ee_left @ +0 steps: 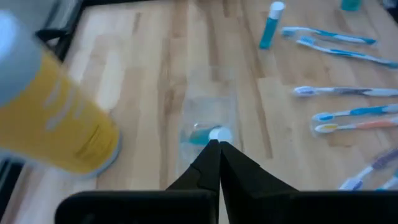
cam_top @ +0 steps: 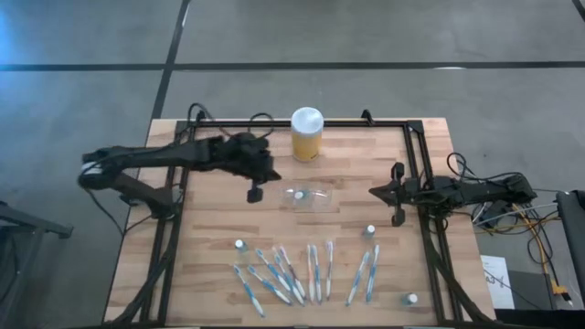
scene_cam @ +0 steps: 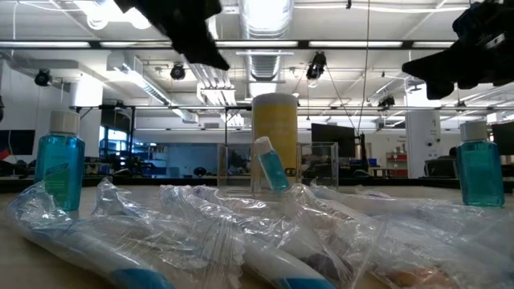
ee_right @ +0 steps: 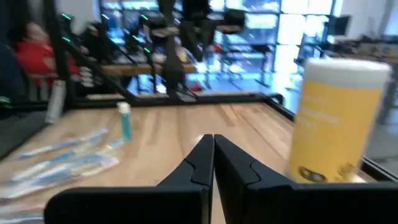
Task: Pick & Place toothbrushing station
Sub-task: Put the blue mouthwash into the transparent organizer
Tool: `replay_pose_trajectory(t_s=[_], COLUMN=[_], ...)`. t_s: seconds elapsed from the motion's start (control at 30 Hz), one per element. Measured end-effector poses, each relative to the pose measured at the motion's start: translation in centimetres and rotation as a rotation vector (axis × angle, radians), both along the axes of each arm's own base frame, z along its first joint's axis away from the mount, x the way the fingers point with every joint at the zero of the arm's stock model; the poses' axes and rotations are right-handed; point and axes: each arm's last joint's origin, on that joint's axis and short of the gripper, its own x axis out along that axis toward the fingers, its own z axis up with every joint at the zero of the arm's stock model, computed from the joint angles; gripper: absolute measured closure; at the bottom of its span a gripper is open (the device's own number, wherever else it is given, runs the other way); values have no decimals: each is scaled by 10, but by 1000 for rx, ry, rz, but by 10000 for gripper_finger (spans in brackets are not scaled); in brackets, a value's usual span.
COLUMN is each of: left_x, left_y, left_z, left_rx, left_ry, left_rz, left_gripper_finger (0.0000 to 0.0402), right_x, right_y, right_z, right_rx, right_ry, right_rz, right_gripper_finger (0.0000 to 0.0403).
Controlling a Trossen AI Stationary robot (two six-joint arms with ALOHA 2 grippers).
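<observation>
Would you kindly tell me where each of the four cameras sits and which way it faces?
High view: overhead, straight down on the table; both arms show, left gripper and right gripper.
Low view: table height, level across wrapped toothbrushes into the room; arms enter from above.
Left wrist view: looks past its shut fingers at the clear holder.
Right wrist view: looks past its shut fingers across the table.
All four share the yellow jar.

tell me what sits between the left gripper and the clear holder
Nothing: in the high view only bare wood separates the left gripper from the clear holder, which has one small tube inside.
</observation>
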Motion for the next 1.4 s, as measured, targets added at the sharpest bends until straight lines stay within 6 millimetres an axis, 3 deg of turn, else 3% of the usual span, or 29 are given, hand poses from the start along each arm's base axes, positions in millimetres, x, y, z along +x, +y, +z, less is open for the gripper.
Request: replay_pose_trajectory(t_s=[0.27,0.63,0.8,1.07,1.4], left_x=[-30,-34,-34,-34,-35], left_y=[-6,-6,-6,-7,-7], left_z=[-31,-49,-50,-51,-51], left_rx=[-32,-41,-63,-74,-88], left_ry=[-12,27,32,37,41], left_rz=[36,42,57,58,65], left_gripper_finger=[390,387,386,396,382], right_x=[25,104,138,180,210], right_y=[1,13,19,24,24], right_z=[14,44,50,46,37], right_rx=[23,-25,-30,-34,-89], right_ry=[186,452,564,924,1041], right_rz=[-76,-67,-10,-34,-78], right_gripper_finger=[394,388,341,255,224])
